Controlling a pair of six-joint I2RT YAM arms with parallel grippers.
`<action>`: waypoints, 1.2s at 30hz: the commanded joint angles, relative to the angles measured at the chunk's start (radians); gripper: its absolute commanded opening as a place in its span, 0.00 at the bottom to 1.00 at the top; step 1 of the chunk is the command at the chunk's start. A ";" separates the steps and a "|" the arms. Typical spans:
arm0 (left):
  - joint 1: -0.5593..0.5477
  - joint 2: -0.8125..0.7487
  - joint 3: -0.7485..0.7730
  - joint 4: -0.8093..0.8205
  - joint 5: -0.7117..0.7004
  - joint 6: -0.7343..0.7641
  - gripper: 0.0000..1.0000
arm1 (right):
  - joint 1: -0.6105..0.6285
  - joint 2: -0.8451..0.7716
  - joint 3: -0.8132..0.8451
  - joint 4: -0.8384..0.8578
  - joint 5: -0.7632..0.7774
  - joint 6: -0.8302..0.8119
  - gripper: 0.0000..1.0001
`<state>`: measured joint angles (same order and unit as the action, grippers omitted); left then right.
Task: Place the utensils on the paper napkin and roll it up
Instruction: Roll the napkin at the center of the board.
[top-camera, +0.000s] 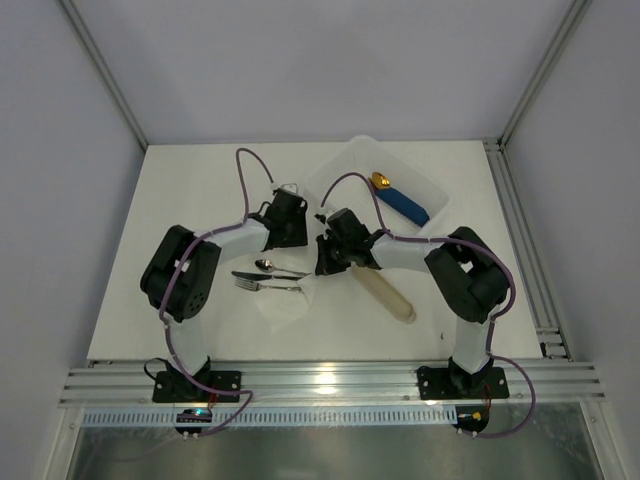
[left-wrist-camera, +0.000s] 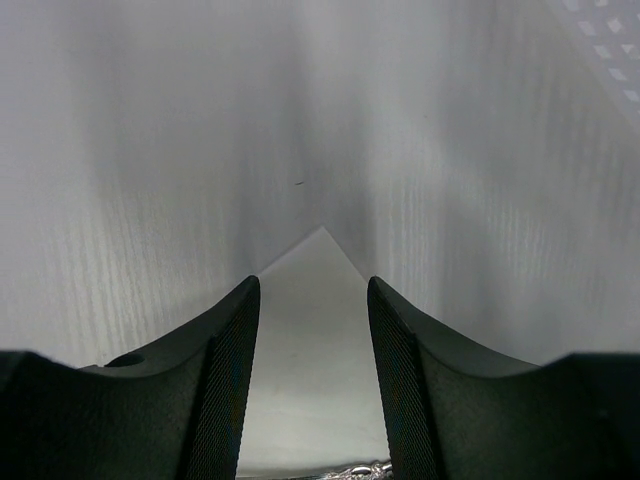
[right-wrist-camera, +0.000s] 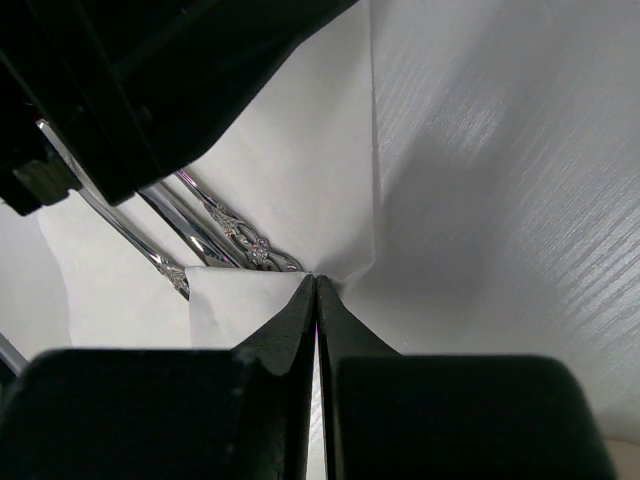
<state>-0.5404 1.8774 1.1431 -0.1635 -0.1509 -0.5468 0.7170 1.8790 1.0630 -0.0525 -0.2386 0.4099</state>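
The paper napkin (top-camera: 287, 300) lies white on the table between the arms. The utensils (top-camera: 268, 275), slim silver pieces, rest across it with their heads to the left. My right gripper (top-camera: 323, 262) is shut on the napkin's right edge (right-wrist-camera: 300, 170) and has a flap (right-wrist-camera: 240, 300) folded over the ornate handles (right-wrist-camera: 245, 240). My left gripper (top-camera: 290, 238) is open and low over the napkin's far corner (left-wrist-camera: 318, 300), which lies between its jaws without being gripped. A sliver of silver handle (left-wrist-camera: 370, 468) shows at the bottom edge of the left wrist view.
A white plastic tray (top-camera: 345, 165) stands at the back right with a blue-handled, gold-tipped piece (top-camera: 400, 205) in it. A beige oblong sleeve (top-camera: 388, 295) lies right of the napkin. The left arm's dark body (right-wrist-camera: 150, 80) hangs close beside the right gripper.
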 joint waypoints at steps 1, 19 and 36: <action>0.005 -0.053 -0.009 0.004 -0.070 -0.012 0.49 | 0.010 0.032 0.005 -0.023 0.021 -0.011 0.04; -0.009 0.022 0.072 -0.027 -0.121 0.036 0.46 | 0.010 0.040 0.011 -0.021 0.013 -0.010 0.04; -0.038 0.086 0.047 -0.033 -0.188 -0.005 0.31 | 0.010 0.028 0.012 -0.032 0.018 -0.011 0.04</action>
<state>-0.5751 1.9366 1.2064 -0.1905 -0.3145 -0.5304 0.7174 1.8851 1.0695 -0.0528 -0.2436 0.4110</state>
